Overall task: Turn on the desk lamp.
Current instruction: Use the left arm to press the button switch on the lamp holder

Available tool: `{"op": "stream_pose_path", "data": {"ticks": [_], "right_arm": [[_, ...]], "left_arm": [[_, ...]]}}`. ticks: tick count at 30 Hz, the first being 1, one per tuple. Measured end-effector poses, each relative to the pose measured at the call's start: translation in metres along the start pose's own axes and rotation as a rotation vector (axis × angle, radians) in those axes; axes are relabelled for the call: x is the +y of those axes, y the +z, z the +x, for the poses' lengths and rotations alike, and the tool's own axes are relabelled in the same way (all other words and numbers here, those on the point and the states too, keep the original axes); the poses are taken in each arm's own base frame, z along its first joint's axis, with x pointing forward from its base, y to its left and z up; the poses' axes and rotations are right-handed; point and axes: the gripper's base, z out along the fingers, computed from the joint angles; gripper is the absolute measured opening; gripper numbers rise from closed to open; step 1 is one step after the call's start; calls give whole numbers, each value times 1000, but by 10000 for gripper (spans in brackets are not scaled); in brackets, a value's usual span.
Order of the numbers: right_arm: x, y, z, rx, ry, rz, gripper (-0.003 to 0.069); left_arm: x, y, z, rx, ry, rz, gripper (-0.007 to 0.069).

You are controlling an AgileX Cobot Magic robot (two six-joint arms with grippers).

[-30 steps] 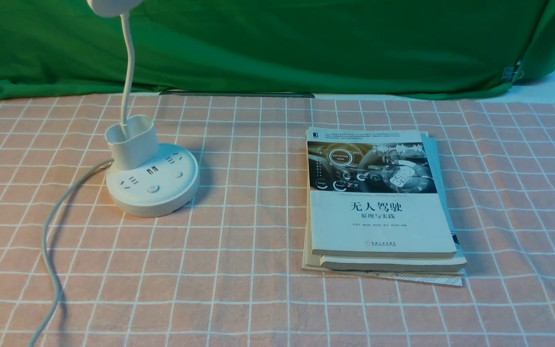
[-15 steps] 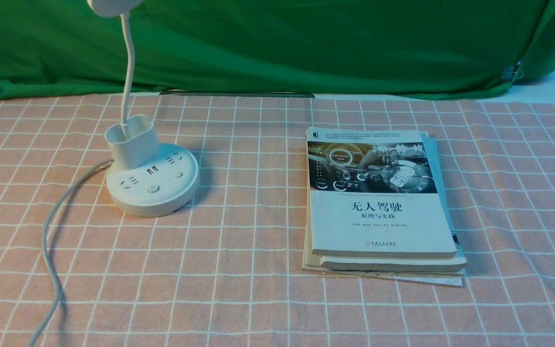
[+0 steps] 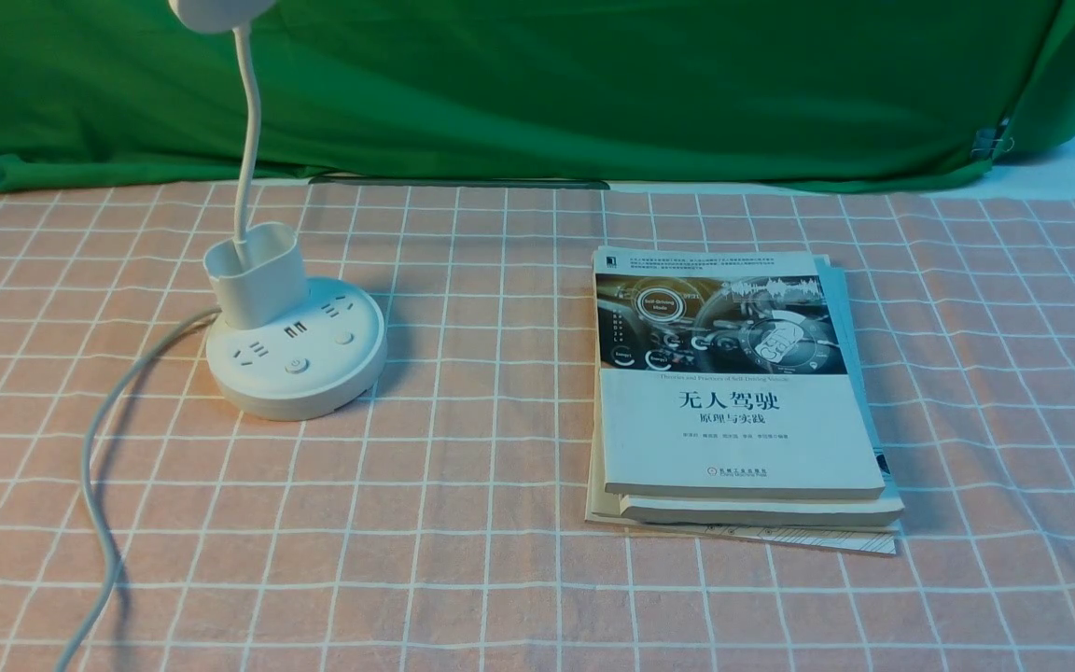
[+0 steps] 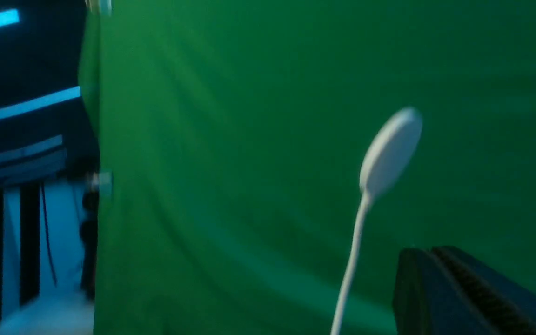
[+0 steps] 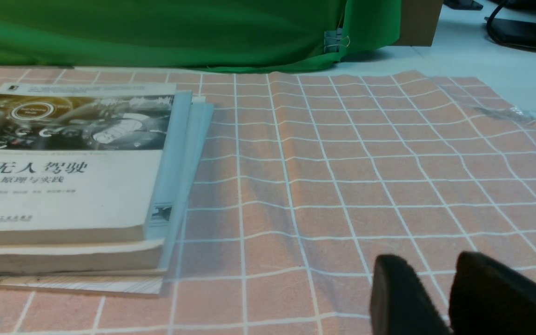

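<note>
- Front view: lamp (image 3: pixel 300 387) stands on the desk (image 3: pixel 491 420), left of the books (image 3: pixel 738 429);
- left claw (image 4: pixel 430 251): clenched, nothing visible between its fingers;
- right claw (image 5: pixel 431 260): released, fingertips apart

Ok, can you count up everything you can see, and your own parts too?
Lamp: one, white, left side of the table
Lamp cord: one, grey-white, running from the lamp toward the near edge
Books: a stack, white and light blue, right of the lamp
Checked cloth: one, pink with white lines, over the table
Curtain: green, behind the table
Clip: at least one, on the curtain
Left end effector: one, dark
Right end effector: one, black
</note>
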Motion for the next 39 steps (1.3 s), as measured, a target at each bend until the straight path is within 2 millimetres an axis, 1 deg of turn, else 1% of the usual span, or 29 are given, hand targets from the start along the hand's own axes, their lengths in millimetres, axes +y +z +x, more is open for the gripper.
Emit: {"op": "stream_pose_path", "data": {"ticks": [1, 2, 3, 5, 12, 15, 17, 18, 19, 20, 22, 23, 25, 26, 27, 28, 29, 30, 31, 32, 33, 34, 35, 36, 39], "right_arm": [[0, 0, 0, 0, 0, 0, 238], [0, 0, 0, 0, 0, 0, 238], [0, 0, 0, 0, 0, 0, 238], [0, 0, 0, 0, 0, 0, 238], [0, 0, 0, 0, 0, 0, 238], [0, 0, 0, 0, 0, 0, 238], [0, 0, 0, 0, 0, 0, 238], [0, 0, 0, 0, 0, 0, 238], [0, 0, 0, 0, 0, 0, 238], [0, 0, 0, 0, 0, 0, 238], [0, 0, 0, 0, 0, 0, 238], [0, 0, 0, 0, 0, 0, 238], [0, 0, 0, 0, 0, 0, 238], [0, 0, 0, 0, 0, 0, 238], [0, 0, 0, 0, 0, 0, 238], [0, 0, 0, 0, 0, 0, 238], [0, 0, 0, 0, 0, 0, 238], [0, 0, 0, 0, 0, 0, 238], [0, 0, 0, 0, 0, 0, 238], [0, 0, 0, 0, 0, 0, 238], [0, 0, 0, 0, 0, 0, 238], [0, 0, 0, 0, 0, 0, 238], [0, 0, 0, 0, 0, 0, 238], [0, 0, 0, 0, 0, 0, 238], [0, 0, 0, 0, 0, 0, 238]], "left_arm": [[0, 0, -5, -55, 0, -1, 22], [0, 0, -6, -65, 0, -2, 22], [0, -1, -11, -124, 0, -3, 22], [0, -1, -16, -172, 0, -4, 22], [0, -2, -18, -202, -20, 1, 22], [1, -4, -25, -281, -45, -5, 22], [2, -8, -37, -418, -68, -8, 22], [2, -9, -48, -495, -80, -6, 22], [2, -7, -56, -518, -89, -4, 22], [2, -4, -69, -532, -98, 2, 22], [0, 10, -94, -476, -120, 14, 22], [-1, 20, -113, -417, -127, 19, 22], [-2, 43, -122, -199, -123, 18, 22], [-3, 57, -125, -50, -120, 13, 22], [-3, 65, -123, 33, -117, 10, 22], [-4, 81, -115, 205, -114, 3, 22], [-4, 87, -112, 239, -114, 1, 22], [-4, 103, -92, 447, -114, -10, 22], [-5, 111, -80, 542, -116, -16, 22], [-5, 124, -57, 681, -122, -25, 22], [-5, 128, -48, 736, -128, -30, 22], [-6, 137, -29, 835, -147, -38, 22], [-6, 139, -25, 850, -156, -40, 22], [-7, 148, -4, 939, -194, -53, 22], [-12, 165, 38, 1099, -343, -100, 22]]}}
